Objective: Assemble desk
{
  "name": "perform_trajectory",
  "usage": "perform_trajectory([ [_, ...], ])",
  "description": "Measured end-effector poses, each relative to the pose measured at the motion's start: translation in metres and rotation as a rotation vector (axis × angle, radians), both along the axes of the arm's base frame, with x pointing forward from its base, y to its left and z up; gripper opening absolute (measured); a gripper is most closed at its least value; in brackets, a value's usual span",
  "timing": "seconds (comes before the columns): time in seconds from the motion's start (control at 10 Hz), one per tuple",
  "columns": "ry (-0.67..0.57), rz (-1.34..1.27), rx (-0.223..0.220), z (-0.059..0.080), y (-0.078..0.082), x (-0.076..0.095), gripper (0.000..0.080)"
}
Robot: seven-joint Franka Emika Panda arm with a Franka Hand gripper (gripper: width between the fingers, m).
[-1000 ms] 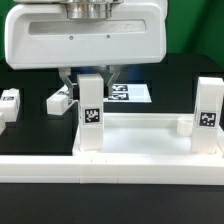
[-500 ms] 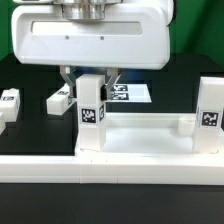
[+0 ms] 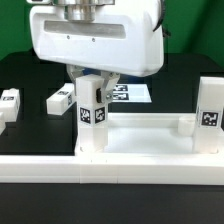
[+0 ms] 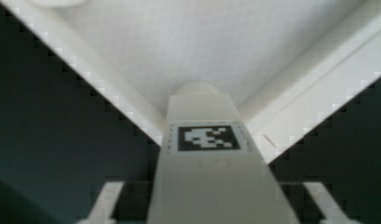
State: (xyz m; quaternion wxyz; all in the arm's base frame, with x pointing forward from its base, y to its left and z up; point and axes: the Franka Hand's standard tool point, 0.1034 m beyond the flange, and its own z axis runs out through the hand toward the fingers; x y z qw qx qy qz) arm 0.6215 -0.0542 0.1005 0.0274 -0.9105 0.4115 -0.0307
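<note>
Leg (image 3: 92, 115) is being gripped at its upper sides by closed fingers (image 4: 109, 205); light, stiff plastic, probably slippery.

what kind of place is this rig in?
Probably a robotics lab bench: a black table, a white tagged leg standing upright, and the marker board lying flat behind it.

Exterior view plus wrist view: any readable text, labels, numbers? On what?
Readable words, brands, numbers: none in either view.
Black-and-white tag patterns only, no characters: held leg, standing leg, marker board.
Too small to tell: marks on loose leg and edge leg.
</note>
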Motion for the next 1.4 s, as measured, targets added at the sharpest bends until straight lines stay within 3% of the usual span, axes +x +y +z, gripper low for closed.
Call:
perform_trajectory([
  [0.1,0.000,0.013,-0.001,-0.0001,0.0002,0.0000,0.0368],
  [0.2,-0.001,0.059,-0.004,0.0000,-0.0001,0.0000,0.0368],
  [0.4,-0.003,0.114,-0.009,0.0000,-0.0021,-0.0002,0.0608],
  [0.6,-0.008,0.312,-0.026,0.0002,-0.0009,0.0002,0.0640],
  [1.4,-0.018,1.037,-0.090,0.0005,0.0015,0.0010,0.0649],
])
